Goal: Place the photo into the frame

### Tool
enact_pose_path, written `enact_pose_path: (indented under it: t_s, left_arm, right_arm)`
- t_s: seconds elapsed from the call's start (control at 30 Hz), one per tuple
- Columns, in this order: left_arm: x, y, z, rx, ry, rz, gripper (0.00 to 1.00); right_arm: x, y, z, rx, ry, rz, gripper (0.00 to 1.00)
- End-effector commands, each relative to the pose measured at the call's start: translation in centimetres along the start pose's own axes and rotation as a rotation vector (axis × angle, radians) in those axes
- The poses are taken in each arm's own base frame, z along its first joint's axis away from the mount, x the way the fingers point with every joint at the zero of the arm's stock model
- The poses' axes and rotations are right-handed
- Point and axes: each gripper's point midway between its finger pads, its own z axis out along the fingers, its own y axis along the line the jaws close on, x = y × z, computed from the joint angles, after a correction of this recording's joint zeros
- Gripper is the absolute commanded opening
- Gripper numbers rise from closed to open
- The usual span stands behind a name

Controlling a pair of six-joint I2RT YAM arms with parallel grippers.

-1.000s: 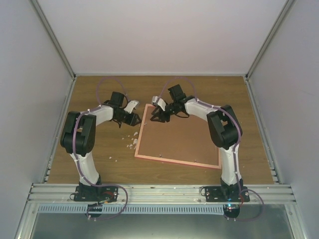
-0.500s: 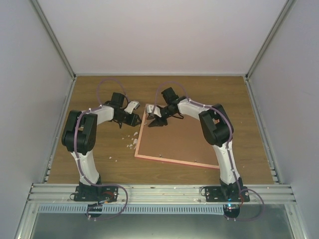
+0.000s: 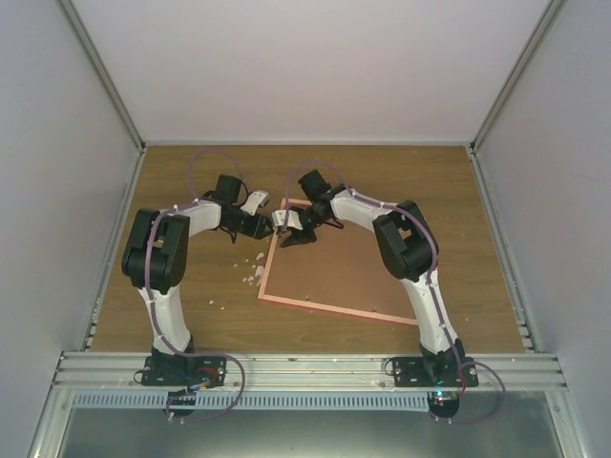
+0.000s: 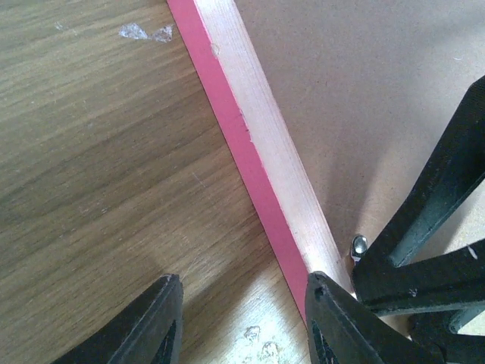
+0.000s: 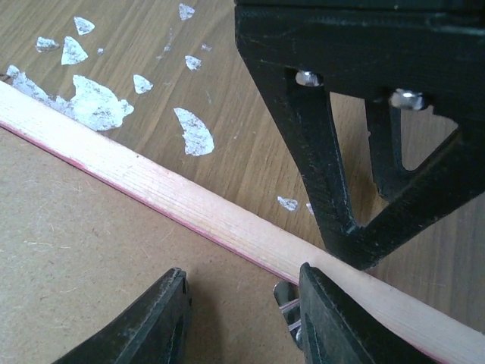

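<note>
**Two grippers crowd one corner of the frame**

The frame (image 3: 334, 310) lies face down on the table (image 3: 191, 181), with a brown backing board (image 3: 353, 267) filling it. Both arms meet at the frame's far-left corner. The left gripper (image 4: 242, 288) straddles the frame's left rail, jaws apart and empty, one finger over the table and the other over the rail. The right gripper (image 5: 242, 277) hovers just inside the same rail, above the board. Its jaws are also parted with nothing gripped, and a small metal tab (image 5: 284, 296) sits beside one finger. The photo is not to be seen, and whether it lies under the board cannot be told. The likely hazard is crowding: the two sets of fingers nearly touch, so a sideways move could knock them together or shove the frame askew. White flakes (image 5: 95, 102) beside the rail could slip underneath.
</note>
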Motion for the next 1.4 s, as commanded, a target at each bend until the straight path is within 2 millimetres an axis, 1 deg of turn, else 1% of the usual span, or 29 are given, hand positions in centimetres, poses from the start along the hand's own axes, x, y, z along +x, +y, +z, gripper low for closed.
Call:
enact_pose_path:
  t_s: [0.0, 0.13, 0.27, 0.37, 0.47, 0.53, 0.6, 0.67, 0.77, 0.83, 0.87, 1.0, 1.13, 1.23, 1.37]
  left_arm:
    - [0.3, -0.7, 1.4, 0.017, 0.022, 0.011, 0.46]
    - [0.4, -0.5, 1.7, 0.006, 0.032, 0.008, 0.45]
    - [0.7, -0.2, 1.9, -0.006, 0.044, 0.007, 0.44]
    - [0.8, -0.1, 2.0, -0.006, 0.050, 0.009, 0.43]
    - [0.9, -0.1, 2.1, -0.006, 0.055, 0.012, 0.43]
    - [0.9, -0.2, 2.1, -0.005, 0.056, 0.015, 0.43]
    - [0.7, -0.3, 2.0, 0.002, 0.050, 0.020, 0.43]
    - [0.7, -0.5, 2.0, 0.011, 0.045, 0.019, 0.43]
    - [0.6, -0.7, 2.0, 0.019, 0.040, 0.015, 0.43]
    - [0.7, -0.7, 2.0, 0.023, 0.040, 0.011, 0.43]
    - [0.7, -0.8, 2.1, 0.025, 0.040, 0.011, 0.43]
    - [0.6, -0.9, 2.1, 0.027, 0.035, 0.013, 0.43]
    - [0.7, -1.2, 2.2, 0.028, 0.037, 0.014, 0.43]
    - [0.7, -1.3, 2.1, 0.029, 0.035, 0.014, 0.43]
    - [0.9, -1.5, 2.3, 0.033, 0.040, 0.015, 0.43]
  right_arm:
    - [1.9, 1.2, 1.6, -0.058, 0.075, -0.034, 0.39]
    - [2.8, 1.9, 1.6, -0.083, 0.118, -0.058, 0.33]
    - [3.3, 2.7, 1.3, -0.108, 0.138, -0.066, 0.24]
    - [3.2, 2.5, 1.2, -0.104, 0.137, -0.070, 0.23]
    - [2.0, 1.7, 0.7, -0.084, 0.111, -0.074, 0.22]
    - [0.5, 0.8, -0.1, -0.055, 0.076, -0.068, 0.25]
    - [-1.2, -0.3, -1.4, -0.020, 0.026, -0.051, 0.26]
    - [-2.3, -1.4, -2.7, 0.012, -0.012, -0.027, 0.28]
    - [-3.1, -2.5, -4.8, 0.052, -0.056, 0.026, 0.29]
    - [-3.0, -2.9, -5.7, 0.072, -0.068, 0.067, 0.28]
    - [-2.5, -2.9, -5.8, 0.081, -0.063, 0.092, 0.26]
    - [-0.9, -3.7, -5.3, 0.131, -0.027, 0.185, 0.20]
    - [-0.5, -4.3, -5.1, 0.168, -0.032, 0.307, 0.18]
    - [-0.4, -3.8, -4.9, 0.156, -0.043, 0.373, 0.18]
    - [0.0, -2.8, -4.2, 0.152, -0.038, 0.383, 0.18]
